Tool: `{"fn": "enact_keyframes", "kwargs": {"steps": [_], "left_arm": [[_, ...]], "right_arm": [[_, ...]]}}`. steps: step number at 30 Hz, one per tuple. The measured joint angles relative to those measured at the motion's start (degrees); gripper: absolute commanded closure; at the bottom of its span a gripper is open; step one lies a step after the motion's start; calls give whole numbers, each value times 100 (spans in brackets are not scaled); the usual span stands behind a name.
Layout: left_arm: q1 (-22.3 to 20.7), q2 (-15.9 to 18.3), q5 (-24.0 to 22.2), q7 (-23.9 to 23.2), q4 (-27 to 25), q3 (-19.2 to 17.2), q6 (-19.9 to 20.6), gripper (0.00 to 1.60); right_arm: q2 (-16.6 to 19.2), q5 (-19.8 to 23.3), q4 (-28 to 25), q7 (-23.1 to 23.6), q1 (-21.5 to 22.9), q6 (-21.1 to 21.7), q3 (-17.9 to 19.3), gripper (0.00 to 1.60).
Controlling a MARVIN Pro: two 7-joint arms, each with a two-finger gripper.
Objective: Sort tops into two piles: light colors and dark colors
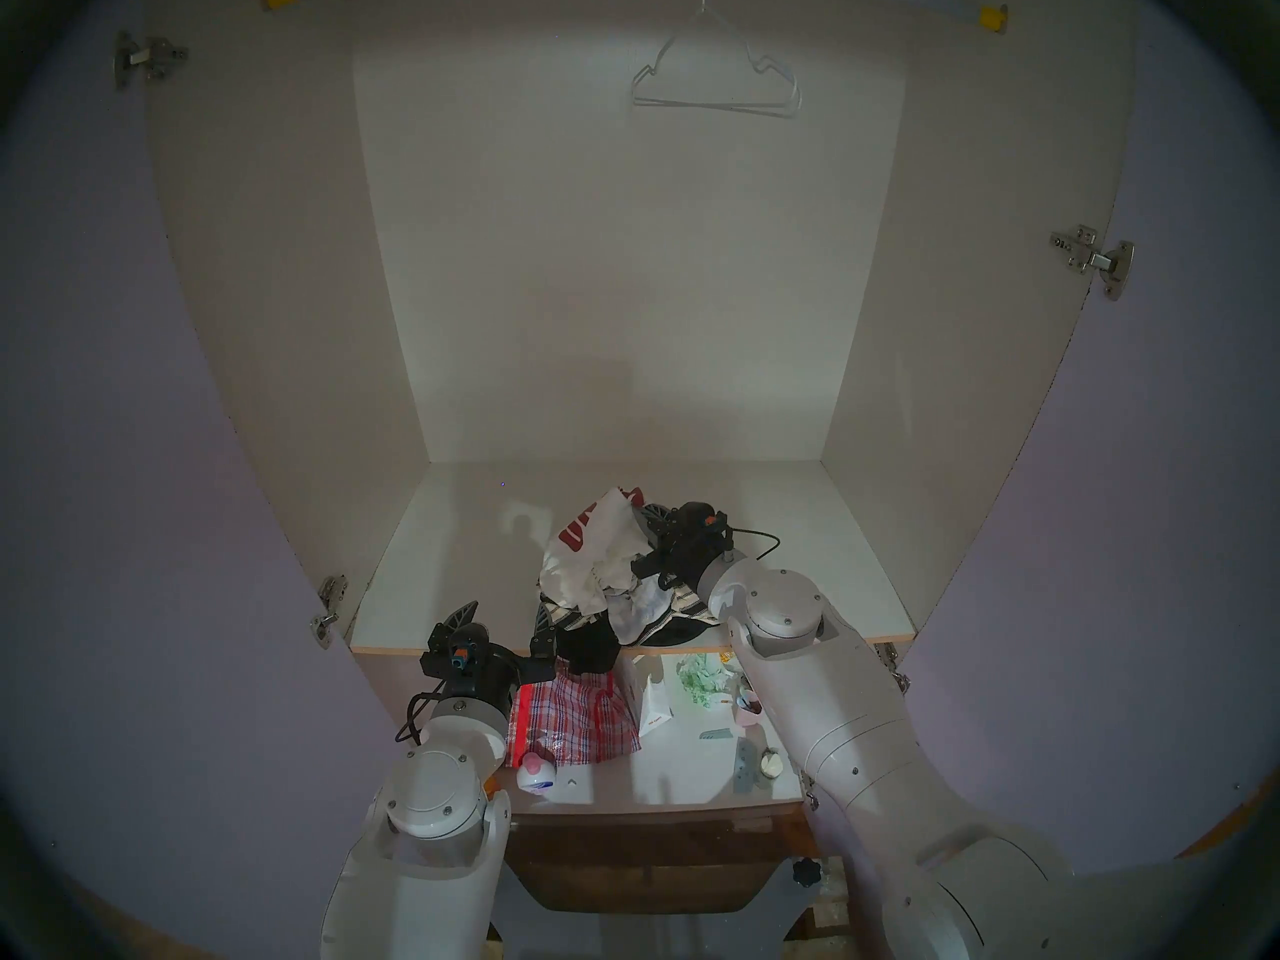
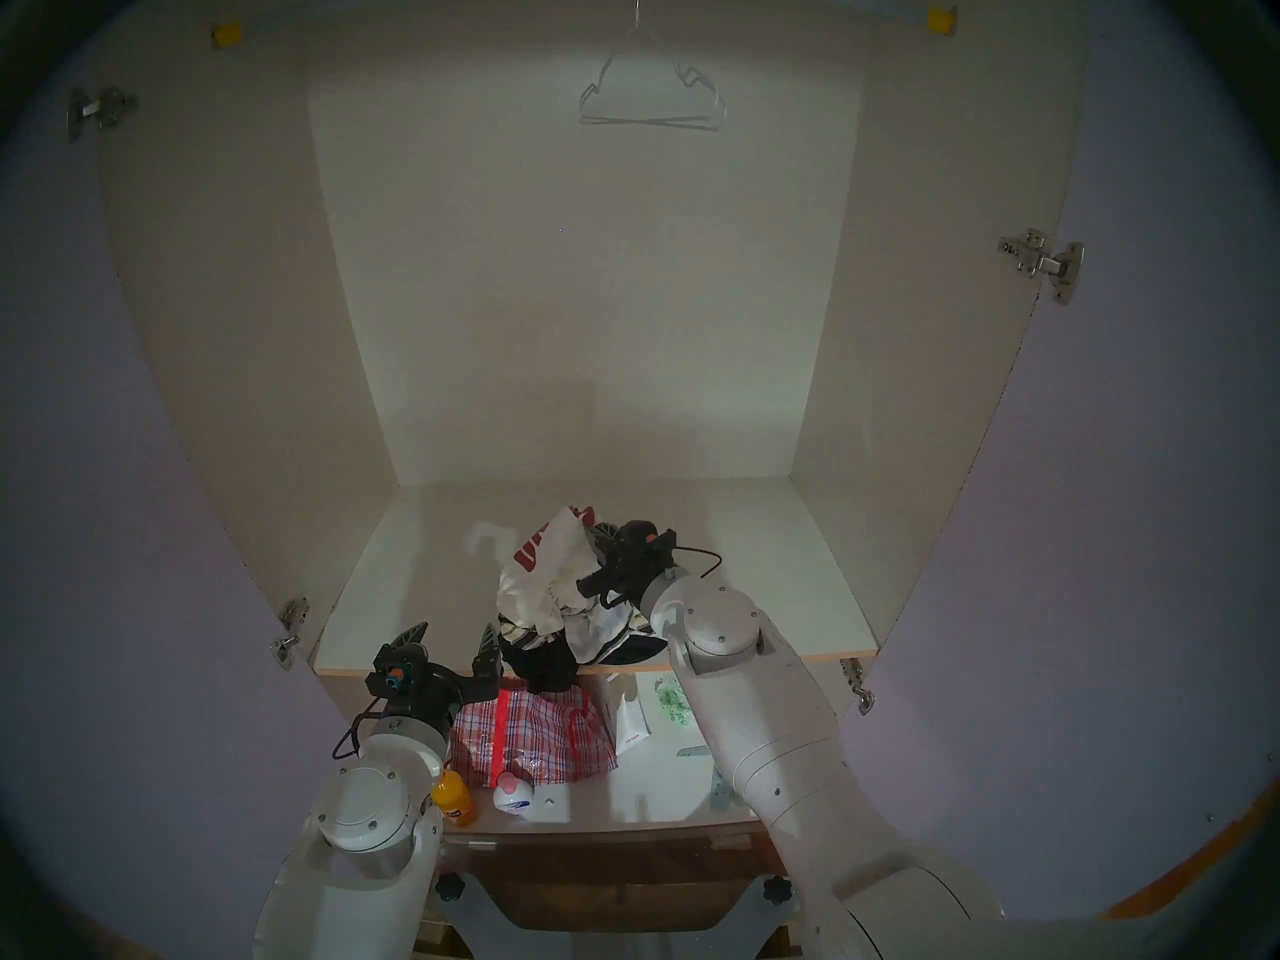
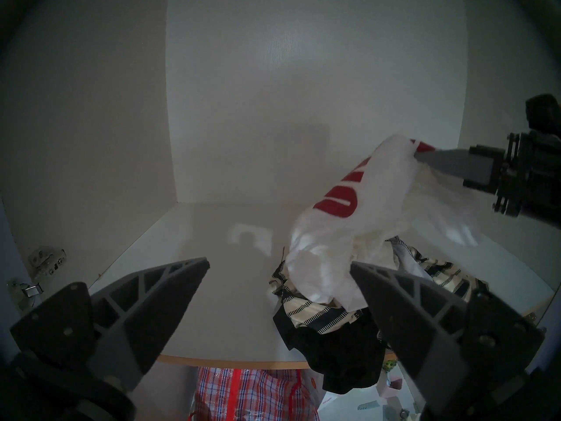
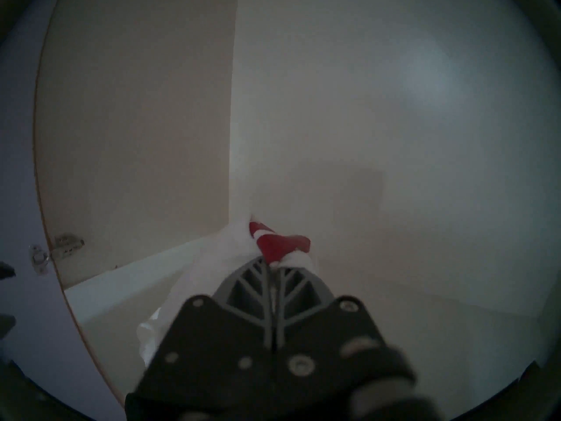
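Observation:
The tops lie in one heap at the front middle of the white cupboard shelf [image 1: 450, 557]. My right gripper [image 1: 638, 512] is shut on the white top with red letters [image 1: 589, 550] and holds its upper end lifted above the heap; the grip shows in the right wrist view [image 4: 273, 264] on the top's red-and-white fold [image 4: 279, 244]. Under it lie a cream-and-black striped top [image 1: 682, 602] and a black top [image 1: 587, 643] that hangs over the shelf's front edge. My left gripper [image 1: 502, 616] is open and empty, just left of the heap [image 3: 279, 264].
A red-and-blue checked bag [image 1: 575, 713] lies on the lower table below the shelf edge, with a white-and-pink bottle [image 1: 537, 775], an orange bottle [image 2: 454, 803] and small clutter. A wire hanger [image 1: 713, 72] hangs on the rail. Cupboard walls close in both sides.

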Motion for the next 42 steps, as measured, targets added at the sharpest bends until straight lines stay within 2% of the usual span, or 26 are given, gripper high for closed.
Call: {"fn": "enact_keyframes", "kwargs": {"steps": [6,12,21,30,36,40,42], "left_arm": [[-2,0,0,1,3,0,0,0],[-3,0,0,3,9,0,0,0],[-3,0,0,4,8,0,0,0],[-2,0,0,5,7,1,0,0],[0,2,-1,4,1,2,0,0],[0,2,-1,4,0,3,1,0],[0,3,-1,3,0,3,1,0]], "right_arm": [[-44,-155,64,-370,154,13,84,160],[-86,-185,99,-630,609,24,344,160],[-80,-185,-209,-984,817,80,761,160],[40,-186,-403,-1191,918,217,1609,160],[267,-233,-129,-1270,953,364,2125,160],[345,-236,10,-1223,904,375,2191,160],[388,-264,265,-1211,908,362,2182,160]]}}
